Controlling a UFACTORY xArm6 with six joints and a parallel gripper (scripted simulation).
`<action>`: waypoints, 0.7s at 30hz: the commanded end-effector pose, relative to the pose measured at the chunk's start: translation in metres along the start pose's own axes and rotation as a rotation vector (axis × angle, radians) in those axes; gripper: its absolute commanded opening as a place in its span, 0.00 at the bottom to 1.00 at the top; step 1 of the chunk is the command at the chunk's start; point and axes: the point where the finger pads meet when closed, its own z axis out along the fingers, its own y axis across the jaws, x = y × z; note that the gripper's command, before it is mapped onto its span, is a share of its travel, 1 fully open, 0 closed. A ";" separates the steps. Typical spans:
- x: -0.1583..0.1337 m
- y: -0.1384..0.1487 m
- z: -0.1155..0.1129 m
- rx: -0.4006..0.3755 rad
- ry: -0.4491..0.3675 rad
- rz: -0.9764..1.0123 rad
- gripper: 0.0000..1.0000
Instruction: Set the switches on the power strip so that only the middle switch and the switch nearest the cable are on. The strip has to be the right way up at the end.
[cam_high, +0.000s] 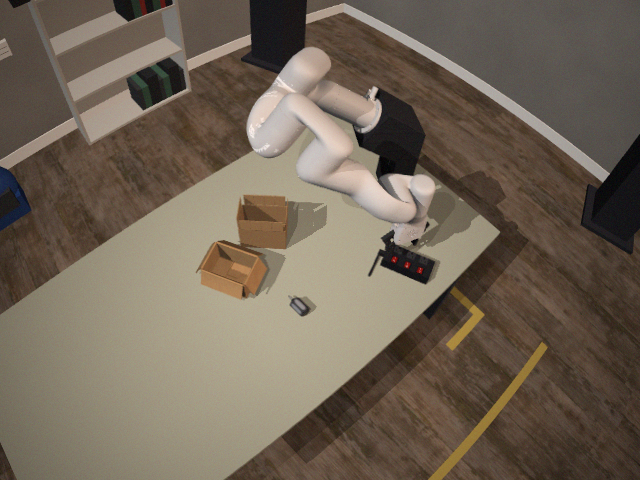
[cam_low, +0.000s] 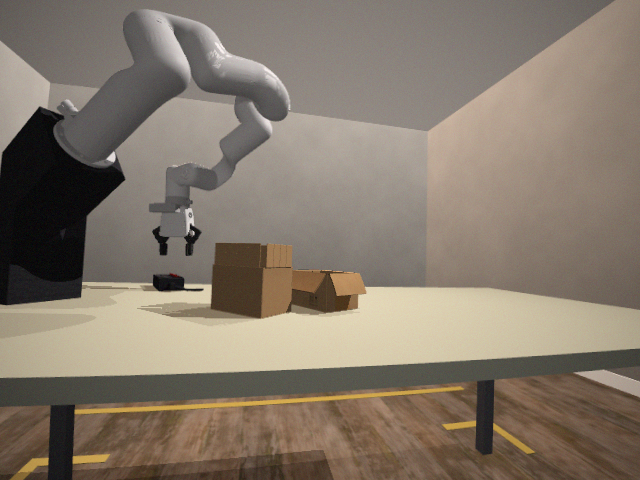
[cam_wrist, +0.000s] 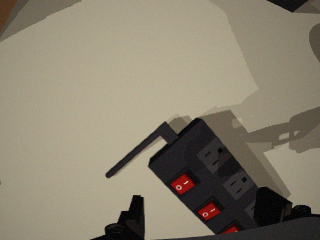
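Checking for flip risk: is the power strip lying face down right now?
No, the power strip lies face up on the table, its red switches and sockets showing in the wrist view.

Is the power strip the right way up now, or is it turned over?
Right way up. The strip lies flat on the table, its red switches and sockets facing up.

One power strip with three red switches and, as far as the wrist view shows, three sockets. Two cardboard boxes, both open. One small grey object. One table. One shelf unit holding two groups of books.
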 end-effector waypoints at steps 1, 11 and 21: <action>0.002 -0.001 0.005 -0.013 0.009 -0.278 1.00; 0.004 -0.001 0.007 -0.032 0.022 -0.717 0.00; 0.004 -0.001 0.007 -0.032 0.022 -0.717 0.00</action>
